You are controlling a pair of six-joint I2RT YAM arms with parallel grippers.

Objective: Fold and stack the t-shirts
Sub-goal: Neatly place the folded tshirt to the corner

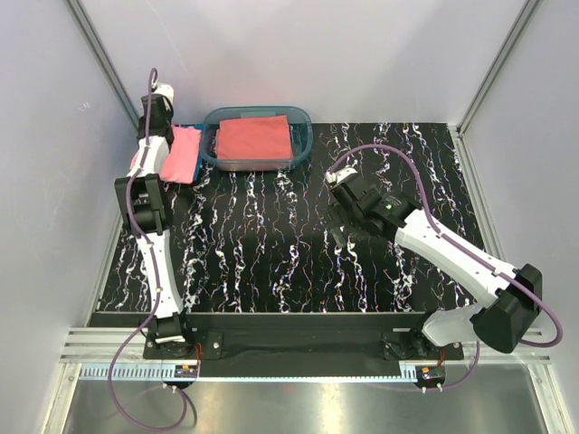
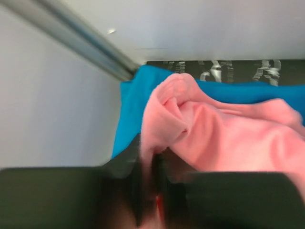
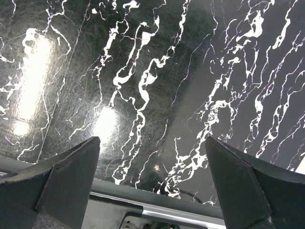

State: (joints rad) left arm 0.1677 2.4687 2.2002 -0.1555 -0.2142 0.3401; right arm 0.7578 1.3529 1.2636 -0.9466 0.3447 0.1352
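Note:
A light pink t-shirt (image 1: 184, 154) lies at the far left corner of the table, on top of a bright blue t-shirt (image 1: 193, 127) whose edge shows behind it. My left gripper (image 1: 152, 127) is partly open around a fold of the pink t-shirt (image 2: 224, 138); the blue t-shirt (image 2: 131, 109) shows under it in the left wrist view. A coral-red t-shirt (image 1: 253, 137) lies folded in the clear bluish tub (image 1: 303, 122). My right gripper (image 1: 340, 206) is open and empty above the bare table, its fingers (image 3: 66, 176) wide apart.
The black marbled table (image 1: 271, 244) spans the view. White walls with metal corner posts (image 1: 99, 54) stand close behind the left arm. The near table edge and a metal rail (image 3: 157, 210) show in the right wrist view.

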